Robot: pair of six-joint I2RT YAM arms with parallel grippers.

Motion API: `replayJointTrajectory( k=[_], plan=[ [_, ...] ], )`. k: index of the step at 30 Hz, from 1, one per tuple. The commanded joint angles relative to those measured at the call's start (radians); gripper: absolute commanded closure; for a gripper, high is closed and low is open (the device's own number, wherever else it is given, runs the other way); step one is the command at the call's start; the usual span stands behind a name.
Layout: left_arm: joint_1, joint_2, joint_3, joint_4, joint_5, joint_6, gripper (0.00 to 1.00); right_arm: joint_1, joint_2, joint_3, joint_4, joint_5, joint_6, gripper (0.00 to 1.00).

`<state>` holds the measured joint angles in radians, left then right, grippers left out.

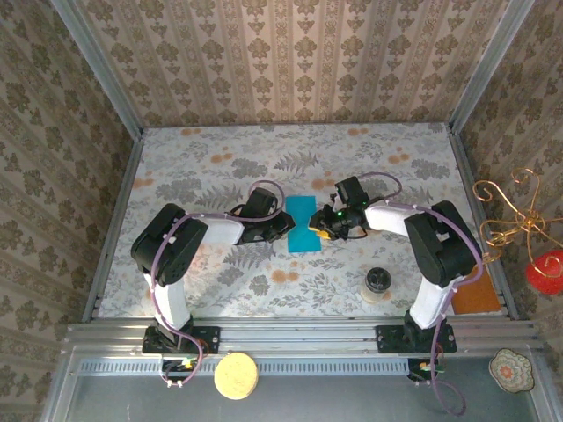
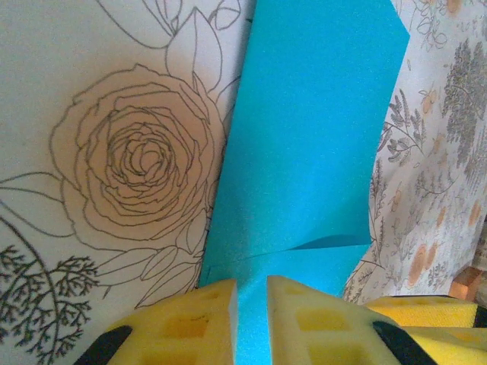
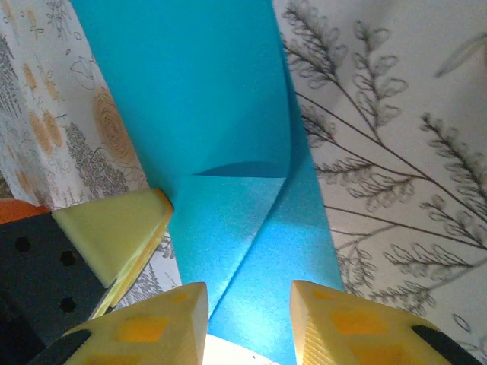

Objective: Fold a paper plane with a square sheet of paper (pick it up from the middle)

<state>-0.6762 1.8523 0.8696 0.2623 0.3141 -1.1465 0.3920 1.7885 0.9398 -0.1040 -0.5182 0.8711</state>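
At the middle of the counter (image 1: 220, 167), my left hand (image 2: 251, 293) is clamped on the left edge of the square sheet of paper (image 2: 304, 137). The yellow pads sit almost together, with just a sliver of teal between them. From that wrist camera the sheet runs up and away from the hand, and one short crease line shows just ahead of the pads on the right.

Over on the other side, my right hand (image 3: 247, 293) has its pads standing apart, with the teal paper stretching across the gap between them. I cannot tell whether either pad actually touches it. Just ahead of those pads a flap curls over in a soft curve, not pressed flat. One pale finger (image 3: 114, 236) of the left hand shows at the left of that view, right against the paper's edge.

From above, the two hands come in from opposite sides and meet the sheet at its waist, where the outline looks pinched in. Wider parts lie beyond and nearer than the hands.

Further out, a small round object (image 1: 378, 283) stands on the counter near the right arm's base, well apart from the paper. An orange-brown sheet (image 1: 475, 297) lies at the right edge. A yellow disc (image 1: 236, 375) rests down by the rail between the bases.
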Motion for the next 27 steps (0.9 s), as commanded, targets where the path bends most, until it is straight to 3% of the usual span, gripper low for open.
replayJointTrajectory(
  k=[1, 18, 27],
  plan=[
    [0.0, 0.017, -0.031, -0.031, -0.024, -0.041, 0.8, 0.009, 0.029, 0.036, 0.006, -0.028, 0.004, 0.66],
    [-0.004, 0.019, -0.036, -0.03, -0.02, -0.044, 0.8, 0.03, 0.083, 0.044, 0.047, -0.038, 0.006, 0.67],
    [-0.005, 0.012, -0.034, -0.03, -0.018, -0.039, 0.8, 0.034, 0.09, 0.022, 0.178, -0.089, 0.051, 0.74]
  ],
)
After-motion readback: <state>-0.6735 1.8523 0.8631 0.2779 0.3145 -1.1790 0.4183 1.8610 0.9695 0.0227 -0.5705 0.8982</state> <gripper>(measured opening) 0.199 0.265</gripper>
